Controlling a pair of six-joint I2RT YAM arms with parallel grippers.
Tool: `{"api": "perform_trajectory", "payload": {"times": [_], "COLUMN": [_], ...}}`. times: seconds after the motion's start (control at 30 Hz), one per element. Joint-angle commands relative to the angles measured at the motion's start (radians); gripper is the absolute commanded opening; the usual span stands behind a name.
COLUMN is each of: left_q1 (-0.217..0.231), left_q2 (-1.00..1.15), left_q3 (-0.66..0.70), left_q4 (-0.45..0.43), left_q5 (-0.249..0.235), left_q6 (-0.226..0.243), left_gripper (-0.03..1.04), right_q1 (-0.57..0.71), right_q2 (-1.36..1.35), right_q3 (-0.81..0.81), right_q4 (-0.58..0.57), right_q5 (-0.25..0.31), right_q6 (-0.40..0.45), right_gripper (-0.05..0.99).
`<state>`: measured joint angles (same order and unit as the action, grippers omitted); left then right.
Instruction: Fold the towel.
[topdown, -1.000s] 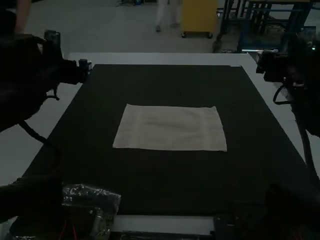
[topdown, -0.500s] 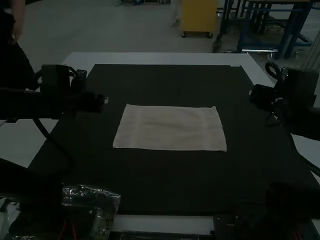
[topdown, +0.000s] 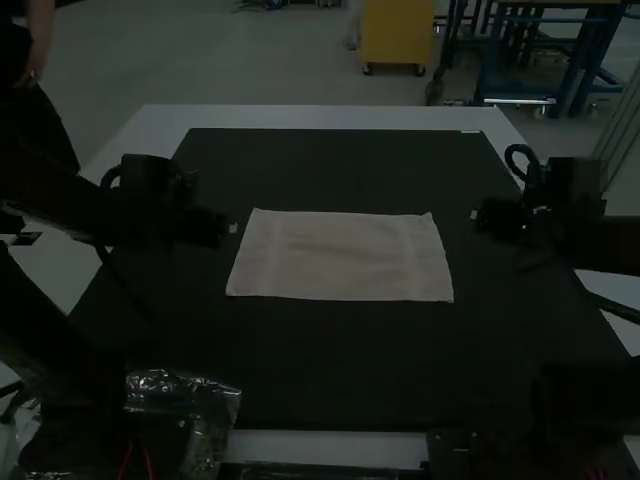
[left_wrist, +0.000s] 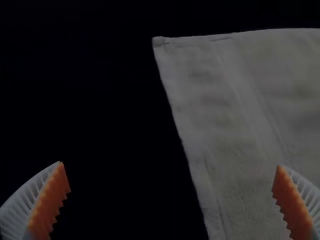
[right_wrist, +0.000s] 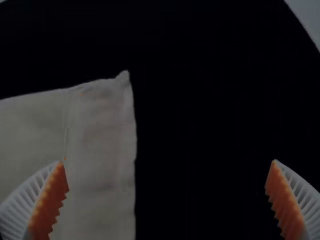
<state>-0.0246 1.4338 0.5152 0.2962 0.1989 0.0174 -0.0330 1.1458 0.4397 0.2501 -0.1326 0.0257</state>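
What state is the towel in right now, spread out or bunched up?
Spread out: the towel lies flat on the dark mat, its outline a clean four-sided shape with distinct corners.

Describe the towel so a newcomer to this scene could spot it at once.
On the light table lies a big dark mat. Near the mat's middle, between the left gripper and right gripper, lies a flat rectangular towel. It is pale, matte cloth, unlike the shiny crumpled plastic at the near left.

No text, label, brand, number or sign can be read. The small pale strip (topdown: 471, 131) at the dark mat's (topdown: 330, 365) far edge is too small to make out.
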Motion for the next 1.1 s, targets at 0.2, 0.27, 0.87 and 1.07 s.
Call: {"api": "perform_trajectory", "payload": {"times": [0.2, 0.27, 0.87, 1.07], "left_q1": [-0.008, -0.005, -0.008, -0.008], "left_q2": [0.142, 0.174, 0.389, 0.442], "left_q3": [0.08, 0.092, 0.204, 0.247], "left_q4": [0.073, 0.086, 0.173, 0.173], "left_q5": [0.039, 0.043, 0.088, 0.086], "left_q6": [0.001, 0.001, 0.0, 0.004], "left_gripper": [0.96, 0.96, 0.96, 0.96], "right_q1": [0.062, 0.073, 0.134, 0.139], "right_q2": [0.242, 0.301, 0.661, 0.795], "right_q3": [0.021, 0.036, 0.202, 0.286], "right_q4": [0.156, 0.192, 0.379, 0.383], "right_q5": [-0.075, -0.078, -0.079, -0.079], "right_q6": [-0.004, -0.003, -0.003, -0.004], "right_gripper": [0.9, 0.9, 0.9, 0.9]}}
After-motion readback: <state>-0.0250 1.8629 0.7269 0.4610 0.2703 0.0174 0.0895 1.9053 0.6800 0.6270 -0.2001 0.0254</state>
